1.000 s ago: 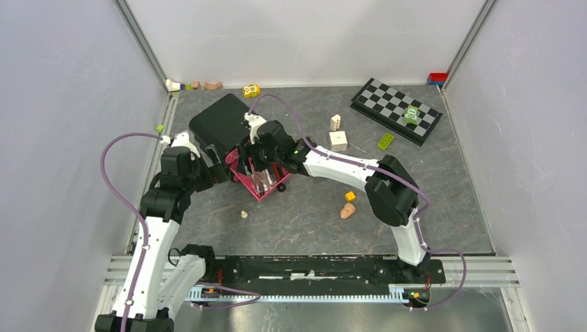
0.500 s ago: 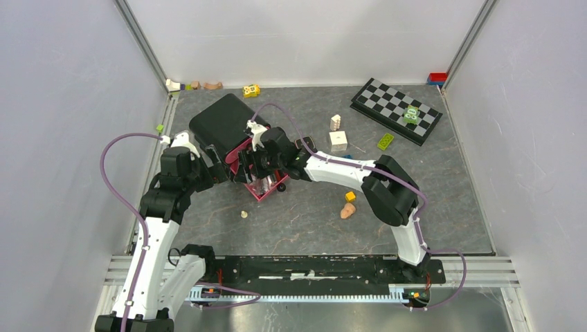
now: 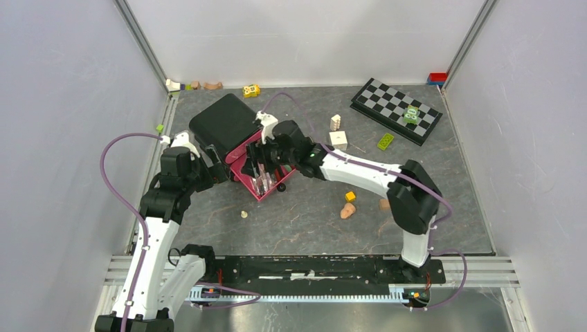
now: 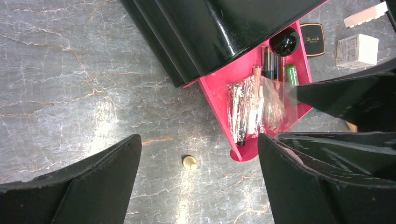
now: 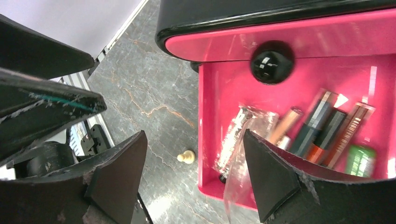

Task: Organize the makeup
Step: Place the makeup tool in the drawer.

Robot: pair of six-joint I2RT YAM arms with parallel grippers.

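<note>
A black box point(image 3: 221, 123) has its pink drawer point(image 3: 241, 156) pulled open. In the drawer point(image 5: 224, 84) lie a clear packet of brushes point(image 5: 238, 135), brown and red tubes point(image 5: 322, 123) and a green tube point(image 5: 362, 161). My right gripper point(image 3: 266, 155) hangs open over the drawer, the packet's clear edge beside one finger point(image 5: 275, 182). My left gripper point(image 3: 220, 169) is open and empty beside the drawer point(image 4: 219, 93). A black compact point(image 4: 312, 33) lies behind the drawer. A peach sponge point(image 3: 347, 210) and a peach puff point(image 3: 385, 204) lie on the table to the right.
A cream chess pawn point(image 3: 244, 214) lies in front of the drawer. A white cube point(image 3: 338, 140), a green block point(image 3: 385, 141), a yellow block point(image 3: 350, 196) and a chessboard point(image 3: 396, 109) are to the right. Small toys point(image 3: 208, 86) line the back wall.
My right arm has swung right and back a little over the drawer, uncovering the peach puff by its elbow. The left arm has not moved.
</note>
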